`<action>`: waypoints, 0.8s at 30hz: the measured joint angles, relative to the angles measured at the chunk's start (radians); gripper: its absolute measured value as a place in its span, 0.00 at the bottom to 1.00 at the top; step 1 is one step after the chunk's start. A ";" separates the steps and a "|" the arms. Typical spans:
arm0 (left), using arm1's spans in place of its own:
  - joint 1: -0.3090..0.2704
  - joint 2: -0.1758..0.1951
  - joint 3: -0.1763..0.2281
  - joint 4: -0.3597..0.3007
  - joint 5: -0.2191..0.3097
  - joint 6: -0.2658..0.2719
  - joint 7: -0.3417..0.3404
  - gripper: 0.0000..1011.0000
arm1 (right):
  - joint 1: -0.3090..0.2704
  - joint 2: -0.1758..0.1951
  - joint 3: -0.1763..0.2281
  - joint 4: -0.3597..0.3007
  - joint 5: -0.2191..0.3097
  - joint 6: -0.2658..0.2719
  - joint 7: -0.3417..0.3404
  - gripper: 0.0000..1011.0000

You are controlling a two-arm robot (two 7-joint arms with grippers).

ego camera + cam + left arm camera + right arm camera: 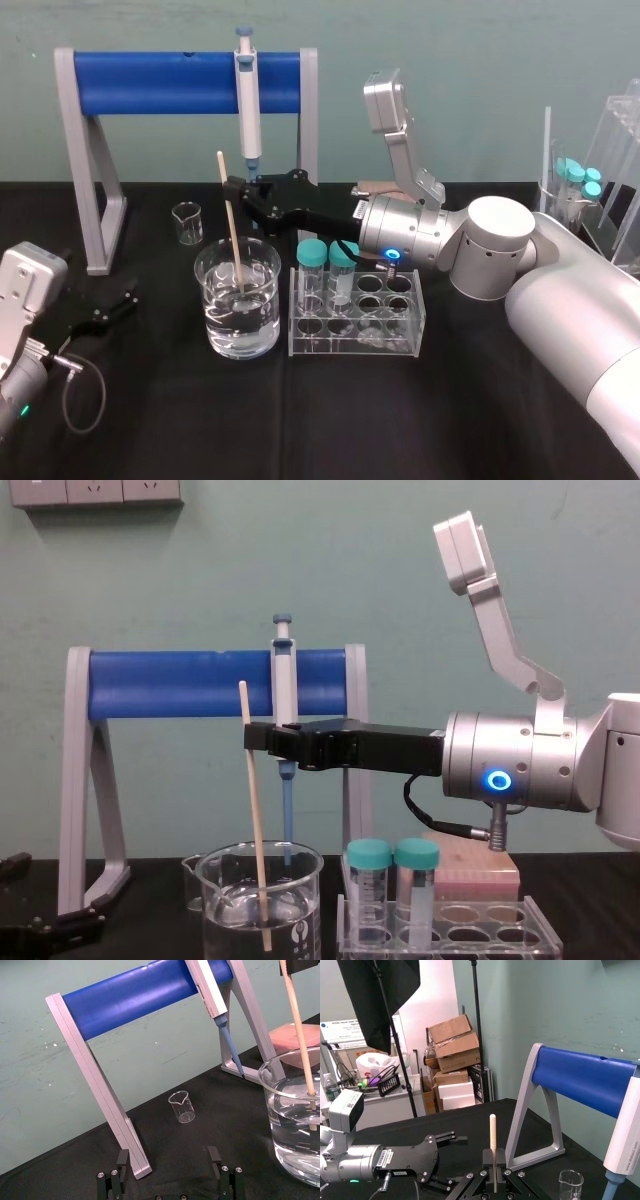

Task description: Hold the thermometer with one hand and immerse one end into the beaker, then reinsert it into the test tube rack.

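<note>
Right hand (pixel 233 190) level, fingers (pixel 262 737) clamping thermometer (pixel 233 240), tip in beaker (pixel 212 320), left hand (pixel 168 1160) parked, fingers (pixel 122 1157) apart

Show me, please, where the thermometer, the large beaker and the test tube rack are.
thermometer (pixel 231 225): head view, middle of the shaft.
beaker (pixel 266 300): head view, right glass wall.
test tube rack (pixel 345 342): head view, front acrylic wall.
</note>
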 joint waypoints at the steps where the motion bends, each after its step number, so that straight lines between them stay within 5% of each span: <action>1: 0.000 0.000 0.000 0.000 0.000 0.000 0.000 0.99 | 0.000 0.000 0.000 0.000 0.000 0.000 0.000 0.03; 24: 0.000 0.000 0.000 0.000 0.000 0.000 0.000 0.99 | 0.000 0.000 0.000 0.000 0.000 0.000 0.000 0.03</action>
